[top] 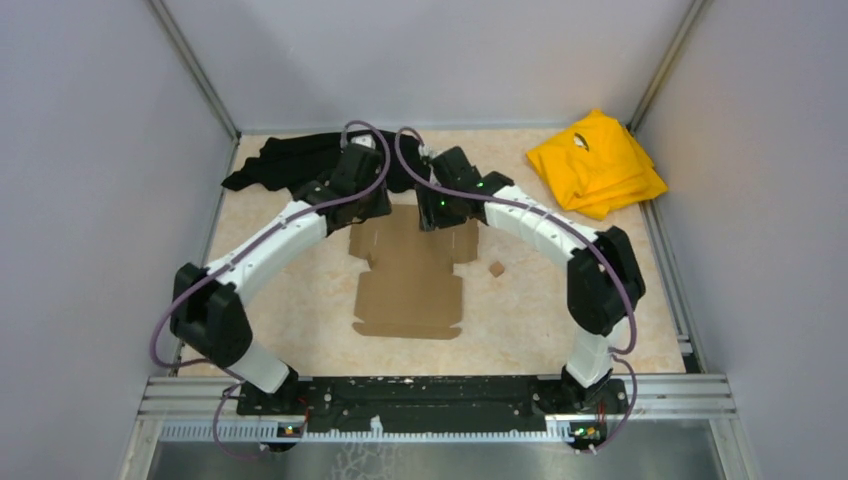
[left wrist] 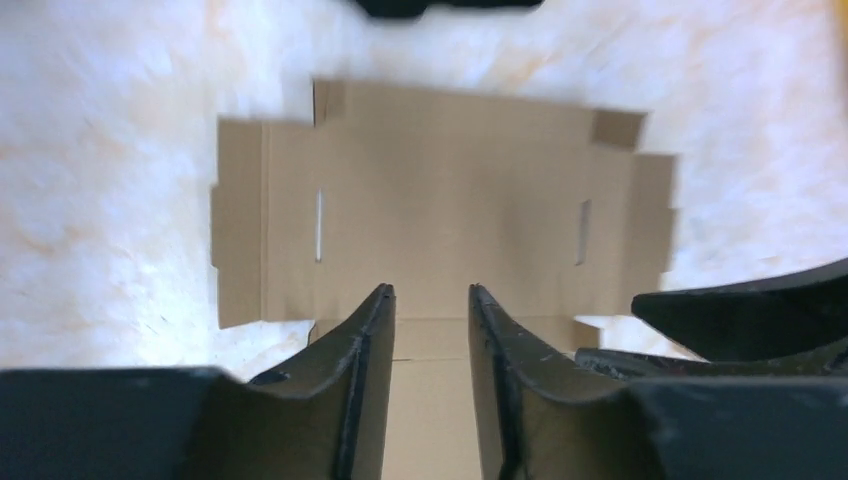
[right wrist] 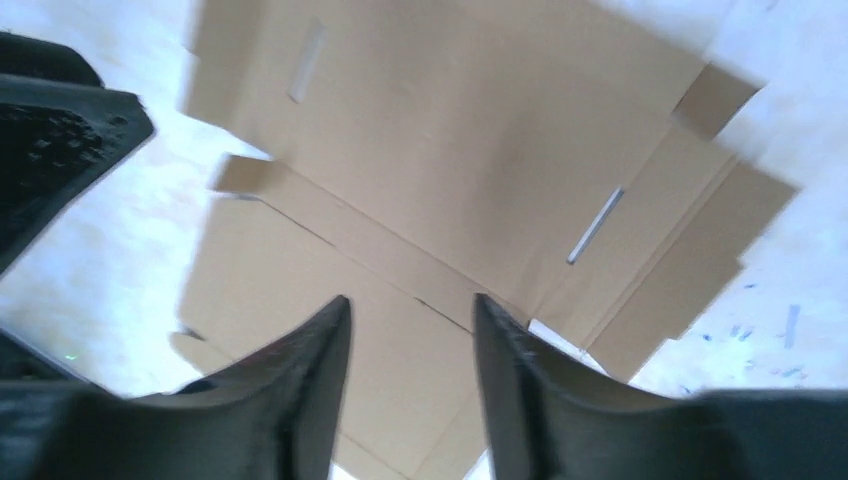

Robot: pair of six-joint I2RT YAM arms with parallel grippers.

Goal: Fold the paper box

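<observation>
Brown paper box (top: 410,285) lies flat, unfolded; left gripper (left wrist: 430,290) and right gripper (right wrist: 412,300) sit above its far edge, jaws apart, empty.

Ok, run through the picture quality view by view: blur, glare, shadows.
Top external: evenly lit and fairly sharp, the paper box clear, shadows only faint. Left wrist: the table is blown out to near white, the box edges are soft, the left gripper shows dark against it. Right wrist: blur smears the box, the framing is tilted, the table is washed out.

White arm shells (top: 285,235), black joints (top: 212,318), purple cables (top: 156,338), black fingers (left wrist: 350,390).
</observation>
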